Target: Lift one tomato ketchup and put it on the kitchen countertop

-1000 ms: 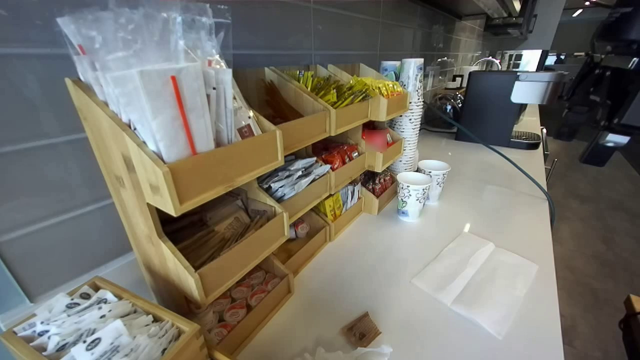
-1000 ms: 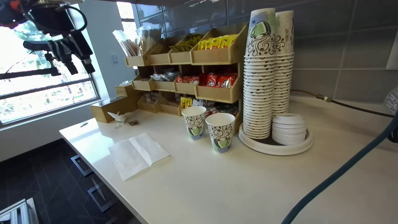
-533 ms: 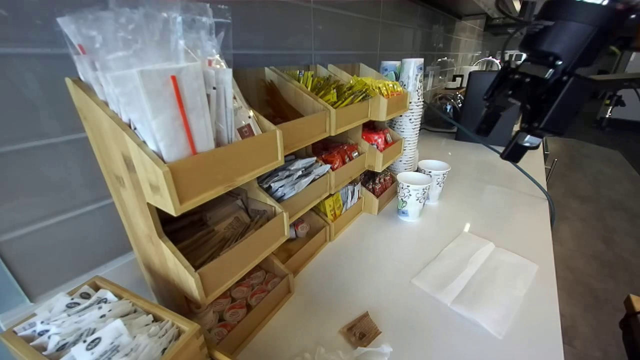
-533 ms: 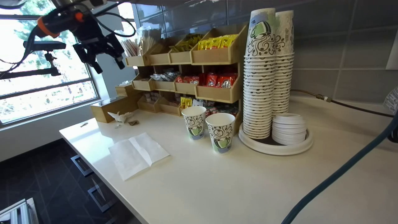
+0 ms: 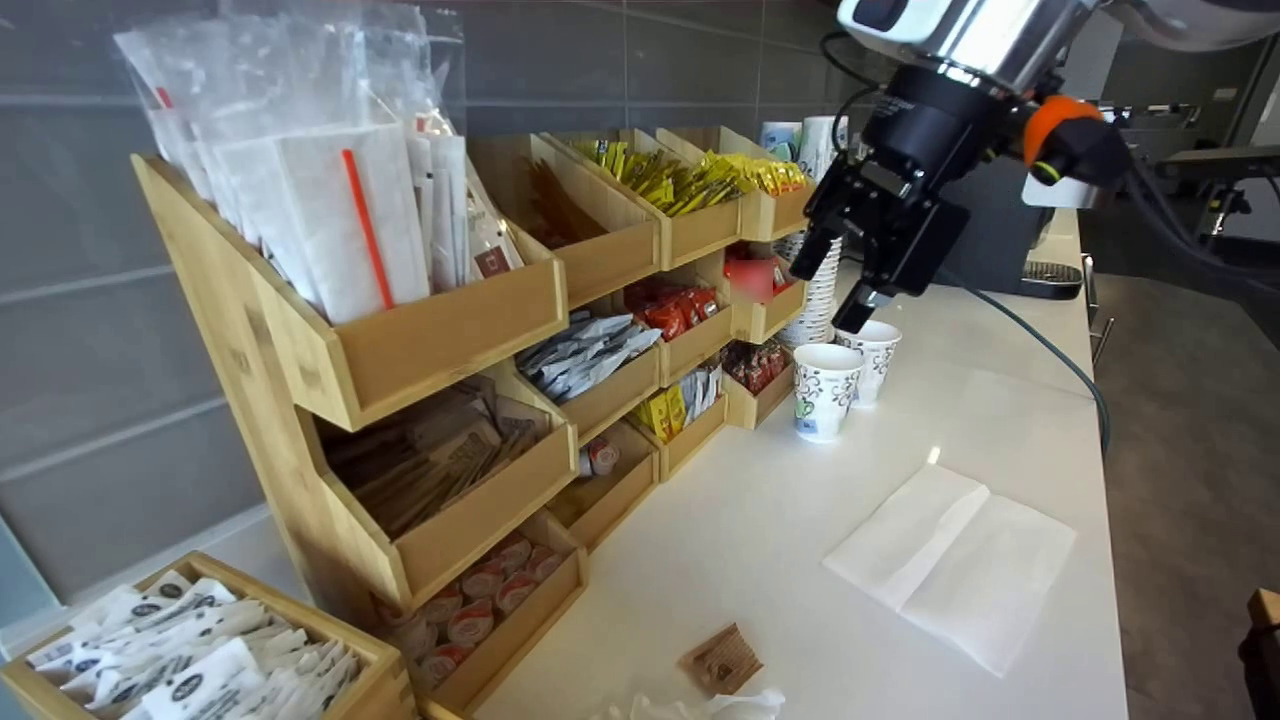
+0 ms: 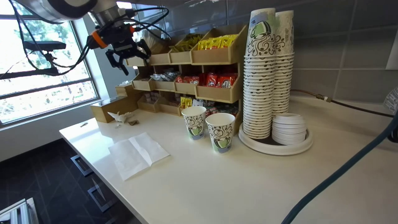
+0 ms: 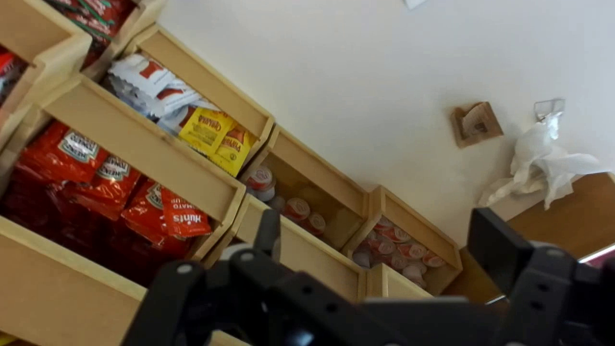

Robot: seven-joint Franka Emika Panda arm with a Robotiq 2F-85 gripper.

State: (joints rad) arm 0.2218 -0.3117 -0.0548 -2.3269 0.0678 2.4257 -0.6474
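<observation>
The ketchup (image 7: pixel 185 216) lies in an overlapping heap, no single long axis clear to us, in a middle-tier bin (image 7: pixel 144 146) of the rack (image 5: pixel 235 365), to the left of our hand (image 7: pixel 377 230) in the wrist view and outside its gap, so we judge that the coming move must shift the hand that way and lower it. The hand is spread wide and grasps nothing, well above the surface (image 7: pixel 336 81). Only the wrist view lets us read the labels (image 7: pixel 79 146), while both exterior views show the two cups (image 5: pixel 827 400) that it leaves out.
</observation>
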